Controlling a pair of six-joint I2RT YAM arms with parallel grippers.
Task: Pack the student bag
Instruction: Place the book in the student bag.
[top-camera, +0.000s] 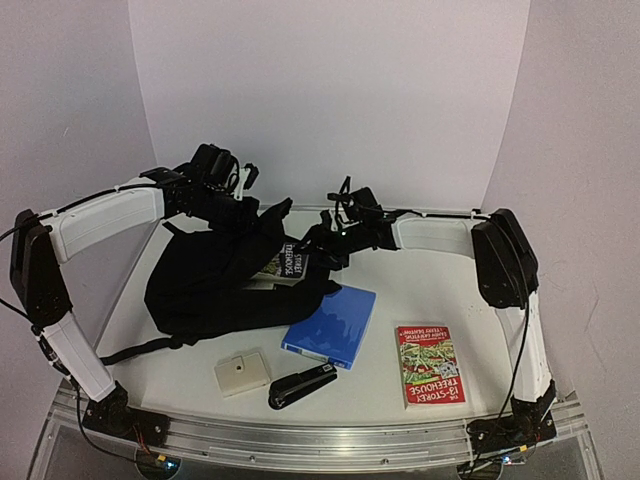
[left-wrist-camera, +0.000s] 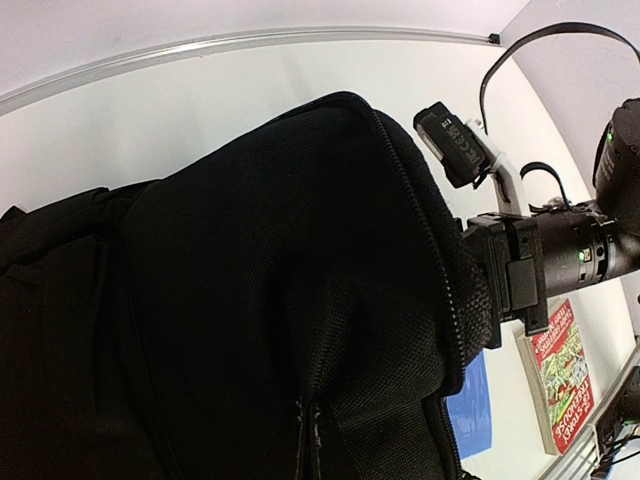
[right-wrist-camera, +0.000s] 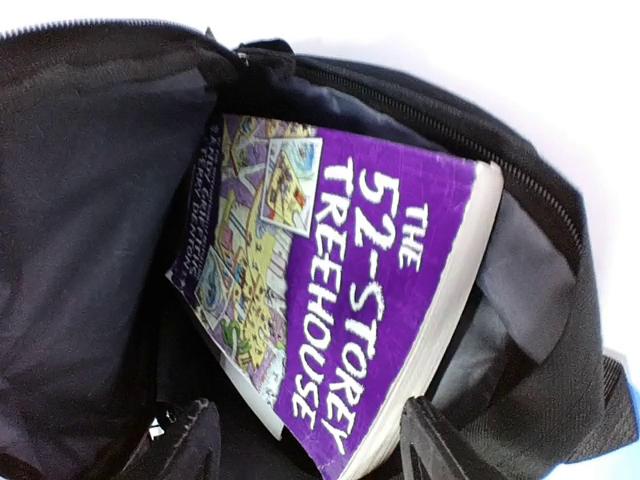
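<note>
The student bag (top-camera: 215, 285), a big black backpack, lies at the left centre of the table with its mouth facing right. At the bag's raised top edge my left gripper (top-camera: 232, 195) is shut on the fabric; black cloth (left-wrist-camera: 300, 300) fills the left wrist view and hides its fingers. A purple book, "The 52-Storey Treehouse" (right-wrist-camera: 370, 300), leans half inside the bag's opening (right-wrist-camera: 90, 200) and shows there in the top view (top-camera: 290, 262). My right gripper (right-wrist-camera: 310, 445) is open at the mouth, with a finger on each side of the book's near corner.
On the table in front of the bag lie a blue folder (top-camera: 330, 325), a red book (top-camera: 428, 365), a black stapler (top-camera: 302, 385) and a small beige box (top-camera: 242, 373). The right arm's wrist (left-wrist-camera: 560, 260) shows close to the bag's edge.
</note>
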